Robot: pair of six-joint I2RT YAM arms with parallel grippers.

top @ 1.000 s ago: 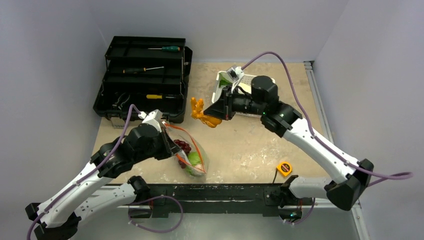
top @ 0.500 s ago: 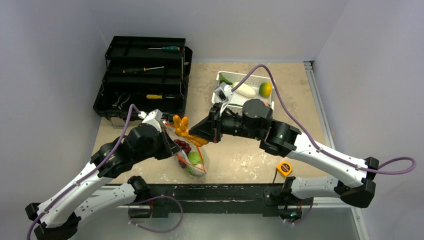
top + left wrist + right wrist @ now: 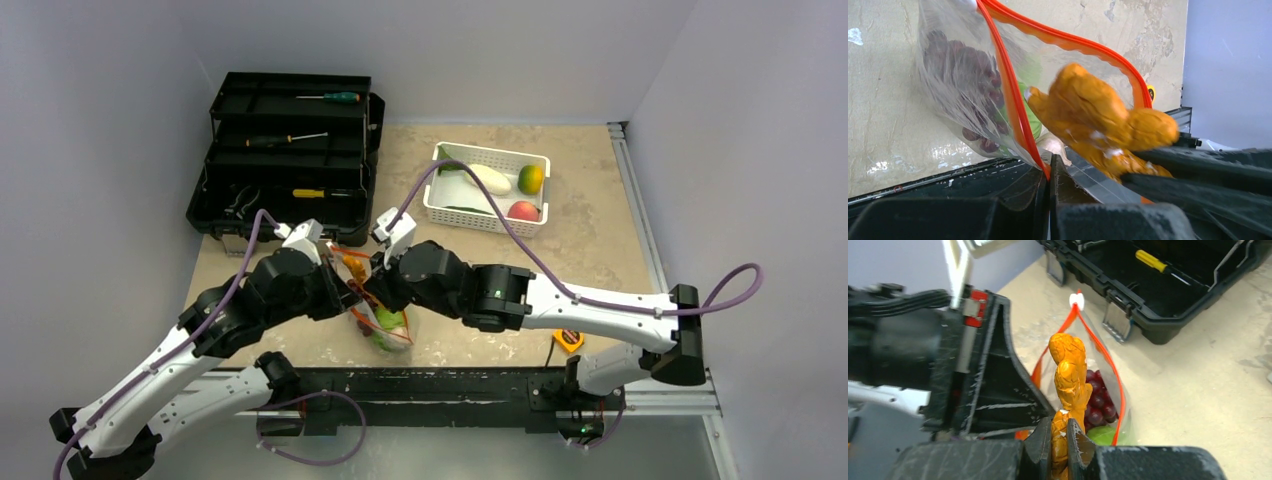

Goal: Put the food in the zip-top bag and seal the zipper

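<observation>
Orange and knobbly, the food piece [image 3: 1068,365] is pinched in the jaws of the right gripper [image 3: 1059,437], at the open mouth of the zip-top bag [image 3: 938,100], which sits on the worktop at lower centre of the top view. The left gripper [image 3: 1049,187], jaws pressed together on the zipper [image 3: 1009,95], holds that mouth open. Loading is the step in hand. The next move, I judge, calls for lowering the piece between the strips, then letting go.

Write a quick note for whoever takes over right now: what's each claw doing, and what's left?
Left gripper: shut on the bag's orange zipper edge, holding the mouth open.
Right gripper: shut on an orange food piece, at the bag's mouth.
In the bag: grapes, a green piece.
In the basket: peach, yellow-green fruit, white piece.
Left: drop this piece, load the rest, close the zipper.
</observation>
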